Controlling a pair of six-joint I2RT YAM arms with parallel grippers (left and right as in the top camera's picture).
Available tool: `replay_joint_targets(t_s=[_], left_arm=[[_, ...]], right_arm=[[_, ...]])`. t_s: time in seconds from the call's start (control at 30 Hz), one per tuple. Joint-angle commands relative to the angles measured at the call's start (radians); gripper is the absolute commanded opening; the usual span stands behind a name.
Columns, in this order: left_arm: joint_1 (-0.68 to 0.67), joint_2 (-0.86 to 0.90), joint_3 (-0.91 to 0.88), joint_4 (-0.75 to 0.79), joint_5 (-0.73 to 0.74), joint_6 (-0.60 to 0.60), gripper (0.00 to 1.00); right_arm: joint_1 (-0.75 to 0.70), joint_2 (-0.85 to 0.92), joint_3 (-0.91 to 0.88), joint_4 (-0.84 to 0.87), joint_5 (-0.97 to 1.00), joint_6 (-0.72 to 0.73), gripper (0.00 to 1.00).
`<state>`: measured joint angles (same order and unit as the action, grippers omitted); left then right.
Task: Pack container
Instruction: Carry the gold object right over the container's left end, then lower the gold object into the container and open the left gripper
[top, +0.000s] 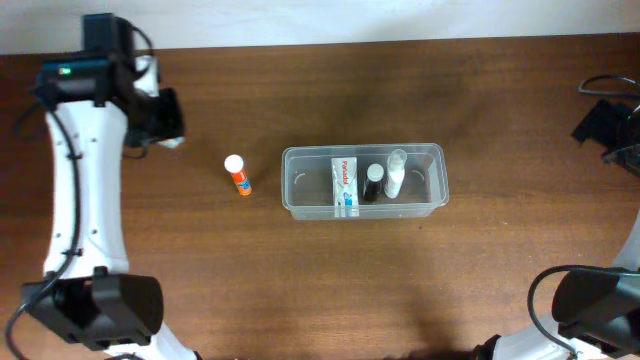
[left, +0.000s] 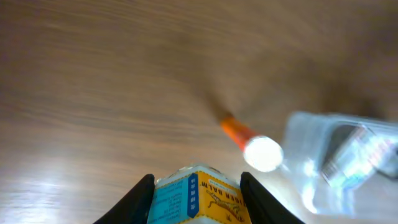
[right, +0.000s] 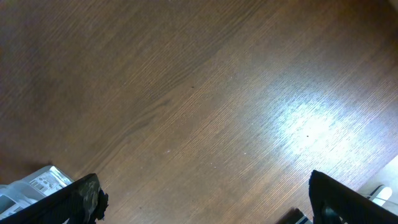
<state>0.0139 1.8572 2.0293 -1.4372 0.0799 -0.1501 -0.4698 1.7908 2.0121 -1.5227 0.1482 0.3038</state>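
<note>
The left gripper (left: 197, 186) clamps a Tiger Balm box (left: 198, 200), apparently mid-carry. The container (left: 311, 143) lies to the right of its fingers, beyond the orange tube (left: 235, 132). Next it should carry the box over the container's free end and release. The right gripper (right: 204, 190) gapes wide, empty.

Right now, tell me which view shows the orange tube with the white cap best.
Overhead: the orange tube lies whole and sharp beside the container. Left wrist shows it blurred, cap foremost. Right wrist misses it.
</note>
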Motion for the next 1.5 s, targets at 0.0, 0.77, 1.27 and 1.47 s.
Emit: replay_joint_targets(t_s=[0.0,0.77,1.27,1.47], left_arm=[[-0.085,-0.004,0.017,-0.02,0.071,0.013,0.36],[-0.494,0.188,0.015,0.038,0.03,-0.048,0.36],[-0.539,0.387,0.015,0.087,0.029,-0.048,0.36],[-0.539,0.44,0.015,0.087,0.029,-0.048,0.36]], right_arm=[[-0.002,0.0,0.002,-0.002,0.001,0.005,0.98],[-0.002,0.0,0.002,-0.002,0.001,0.005,0.98],[-0.002,0.0,0.002,-0.002,0.001,0.005,0.98],[-0.002,0.0,0.002,-0.002,0.001,0.005,0.98]])
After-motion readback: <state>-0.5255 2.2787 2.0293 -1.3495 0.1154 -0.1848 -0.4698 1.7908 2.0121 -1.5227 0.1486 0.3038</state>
